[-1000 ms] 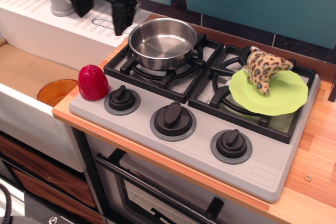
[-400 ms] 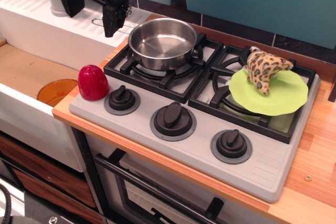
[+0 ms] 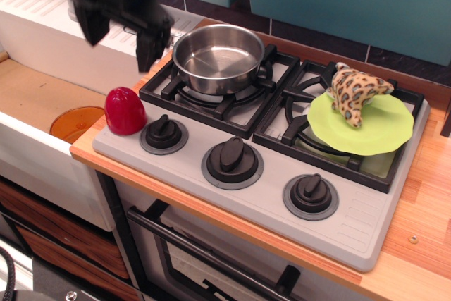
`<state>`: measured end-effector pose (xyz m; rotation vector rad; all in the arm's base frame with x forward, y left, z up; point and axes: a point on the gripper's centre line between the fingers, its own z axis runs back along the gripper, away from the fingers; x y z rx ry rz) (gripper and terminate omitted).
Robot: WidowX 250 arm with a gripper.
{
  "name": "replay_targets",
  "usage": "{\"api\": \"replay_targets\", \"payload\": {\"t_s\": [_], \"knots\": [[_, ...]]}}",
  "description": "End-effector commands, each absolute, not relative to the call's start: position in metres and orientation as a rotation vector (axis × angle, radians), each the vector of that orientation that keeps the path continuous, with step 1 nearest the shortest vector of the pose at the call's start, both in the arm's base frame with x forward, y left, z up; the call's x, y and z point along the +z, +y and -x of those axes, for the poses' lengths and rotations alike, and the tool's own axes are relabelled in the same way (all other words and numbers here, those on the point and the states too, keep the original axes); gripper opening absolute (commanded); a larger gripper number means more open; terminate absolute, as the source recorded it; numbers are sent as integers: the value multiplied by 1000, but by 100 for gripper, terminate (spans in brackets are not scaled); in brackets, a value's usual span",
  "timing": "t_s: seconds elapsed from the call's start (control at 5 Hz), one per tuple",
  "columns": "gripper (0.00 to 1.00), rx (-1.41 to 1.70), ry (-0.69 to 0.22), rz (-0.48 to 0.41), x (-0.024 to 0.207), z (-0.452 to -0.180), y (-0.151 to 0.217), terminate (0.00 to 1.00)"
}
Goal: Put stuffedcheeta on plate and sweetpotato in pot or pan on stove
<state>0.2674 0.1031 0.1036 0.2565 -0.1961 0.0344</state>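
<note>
So, halfway done by the look of it. Stove (image 3: 352, 227) sitting on the wooden counter (image 3: 423, 195), grey top, two black grates, three knobs along the front. Right-hand burner carrying the plate (image 3: 380, 135), lime green, flat on the grate. Left-hand burner carrying the pan (image 3: 218, 58), shiny steel, totally empty inside, thin wire handle poking off toward the back-left behind the arm.

First half ticked off: stuffed cheetah (image 3: 354, 91) already resting on the plate, toward its back-left edge, spots and all. Nothing more needed there, probably.

Second half not started: sweet potato (image 3: 125, 111), the glossy red dome, parked upright on the front-left corner, straddling the stove's edge and the counter, just beside the leftmost knob and well short of the pan. Needs lifting up and over the near rim of the pan, which looks like an easy hop.

Now the arm. Gripper (image 3: 121, 33) hanging above and a little behind the sweet potato, to the left of the pan, pointing down. Jaws spread wide, nothing between them, a bit motion-blurred. Not touching the red piece yet, clear gap below the tips. Seems lined up for a drop onto it, though hard to say how centred from this one angle.
</note>
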Motion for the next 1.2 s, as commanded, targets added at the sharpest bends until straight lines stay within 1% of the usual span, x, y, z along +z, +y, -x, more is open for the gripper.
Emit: {"api": "replay_targets", "payload": {"t_s": [0.0,0.2,0.6,1.0], "knots": [[100,58,-302,-309,99,-259,107,0],[100,56,-329,-324,88,-254,109,0],[100,63,-325,-307,77,-252,112,0],[100,57,-352,-269,63,-254,115,0]]}}
